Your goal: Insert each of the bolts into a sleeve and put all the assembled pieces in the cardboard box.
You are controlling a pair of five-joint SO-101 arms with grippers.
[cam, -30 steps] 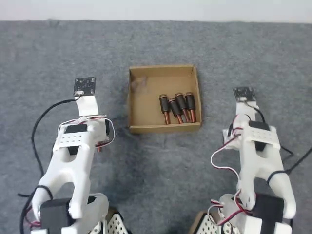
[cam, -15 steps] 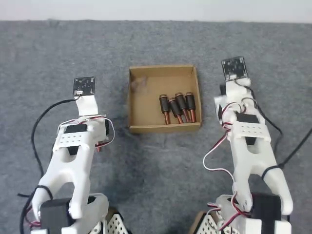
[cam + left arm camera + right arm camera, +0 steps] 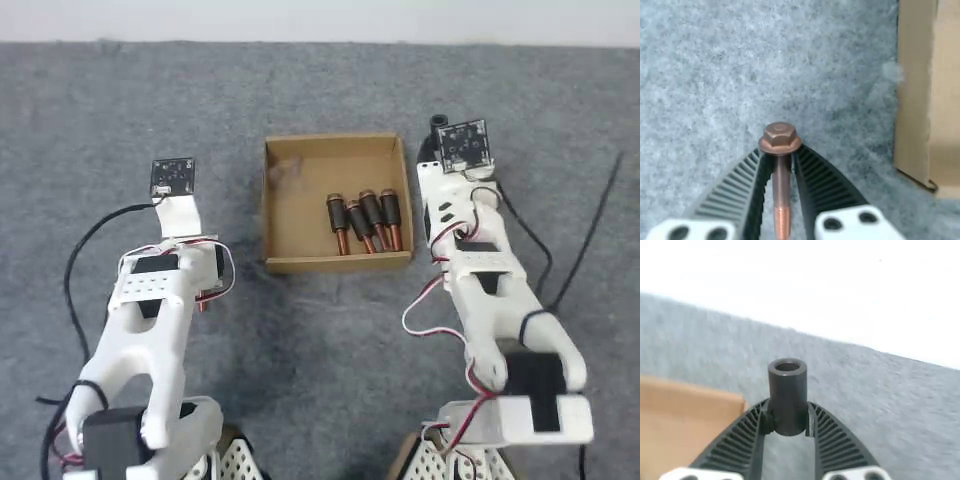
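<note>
A copper bolt [image 3: 780,170] with a hex head is clamped between the ribbed fingers of my left gripper [image 3: 781,172], held above the grey carpet left of the cardboard box [image 3: 283,188]; the box wall [image 3: 915,95] shows in the left wrist view. My right gripper [image 3: 787,422] is shut on a black sleeve [image 3: 787,395], its hollow end pointing outward, raised just right of the box; the sleeve [image 3: 436,126] peeks out beyond the right arm's camera. Several assembled bolt-and-sleeve pieces [image 3: 366,220] lie side by side in the box's right half.
Grey carpet [image 3: 300,340] covers the table, ending at a pale strip along the far edge. Cables trail beside both arms. A corner of the box [image 3: 685,415] lies close to the right gripper.
The right arm has swung forward and toward the box, lifting the black sleeve up beside the box's right wall. The left arm with its bolt has stayed still.
</note>
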